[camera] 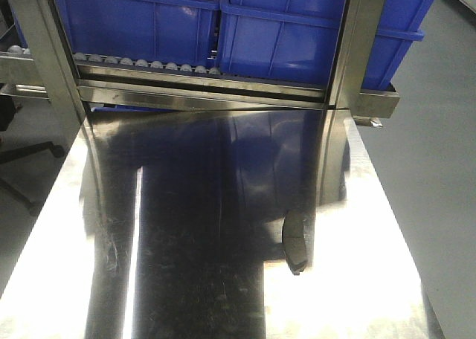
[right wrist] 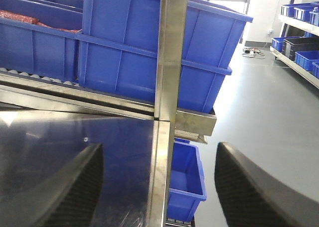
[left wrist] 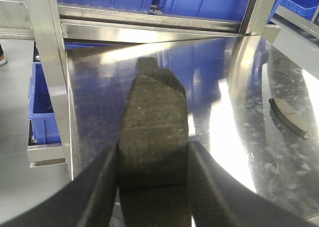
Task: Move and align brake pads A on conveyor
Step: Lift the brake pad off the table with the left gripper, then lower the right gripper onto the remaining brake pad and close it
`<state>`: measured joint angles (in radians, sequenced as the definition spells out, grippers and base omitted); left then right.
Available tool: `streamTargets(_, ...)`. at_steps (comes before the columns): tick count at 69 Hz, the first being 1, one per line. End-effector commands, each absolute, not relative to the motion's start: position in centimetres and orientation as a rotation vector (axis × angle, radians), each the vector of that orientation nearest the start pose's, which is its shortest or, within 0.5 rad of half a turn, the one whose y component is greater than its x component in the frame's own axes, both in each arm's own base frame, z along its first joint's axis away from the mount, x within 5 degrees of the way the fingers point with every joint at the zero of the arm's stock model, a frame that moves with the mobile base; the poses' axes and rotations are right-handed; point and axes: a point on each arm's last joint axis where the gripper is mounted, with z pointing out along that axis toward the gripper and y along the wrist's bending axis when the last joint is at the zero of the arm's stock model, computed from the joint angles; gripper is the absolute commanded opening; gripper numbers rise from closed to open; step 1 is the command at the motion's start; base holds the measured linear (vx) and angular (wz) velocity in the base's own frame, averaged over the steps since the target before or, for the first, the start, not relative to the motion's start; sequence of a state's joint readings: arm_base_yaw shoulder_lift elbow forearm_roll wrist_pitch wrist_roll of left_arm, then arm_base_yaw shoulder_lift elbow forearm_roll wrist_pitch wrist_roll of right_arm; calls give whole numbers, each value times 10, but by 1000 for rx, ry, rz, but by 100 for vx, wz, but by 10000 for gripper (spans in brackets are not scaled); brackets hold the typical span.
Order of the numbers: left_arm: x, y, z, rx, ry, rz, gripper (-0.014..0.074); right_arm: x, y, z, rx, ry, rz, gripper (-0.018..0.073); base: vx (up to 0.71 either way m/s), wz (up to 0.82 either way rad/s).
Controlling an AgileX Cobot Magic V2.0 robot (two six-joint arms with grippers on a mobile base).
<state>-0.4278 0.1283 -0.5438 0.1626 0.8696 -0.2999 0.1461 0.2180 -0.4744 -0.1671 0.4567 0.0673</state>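
Observation:
In the left wrist view my left gripper (left wrist: pixel 154 147) is shut on a brake pad (left wrist: pixel 154 117), a grey-brown rough pad that sticks out forward between the dark fingers (left wrist: pixel 99 182). It hangs above the shiny steel table (left wrist: pixel 224 67). A second brake pad (camera: pixel 295 242) lies flat on that table at the right; it is the pad (left wrist: pixel 288 115) at the right edge of the left wrist view. My right gripper (right wrist: pixel 159 147) is open and holds nothing, over the table's right edge. The conveyor is behind the table. Neither gripper shows in the front view.
Blue bins (camera: pixel 297 34) stand on a rack of small white rollers (camera: pixel 141 62) behind the table. Steel posts (camera: pixel 357 42) rise at the table's far corners. Smaller blue bins sit on the floor to the right (right wrist: pixel 187 182) and to the left (left wrist: pixel 42 107).

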Motion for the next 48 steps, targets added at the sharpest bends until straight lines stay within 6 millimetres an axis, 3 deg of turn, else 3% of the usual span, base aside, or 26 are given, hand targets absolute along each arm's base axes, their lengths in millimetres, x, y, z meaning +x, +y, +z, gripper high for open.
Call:
streamTargets(1, 24, 1, 321, 151, 1827, -318, -6, 53, 2, 331, -146, 1586, -22, 473, 0, 0)
streamTargets(48, 24, 1, 321, 151, 1827, -318, -6, 53, 3, 331, -127, 1595, 13, 473, 0, 0)
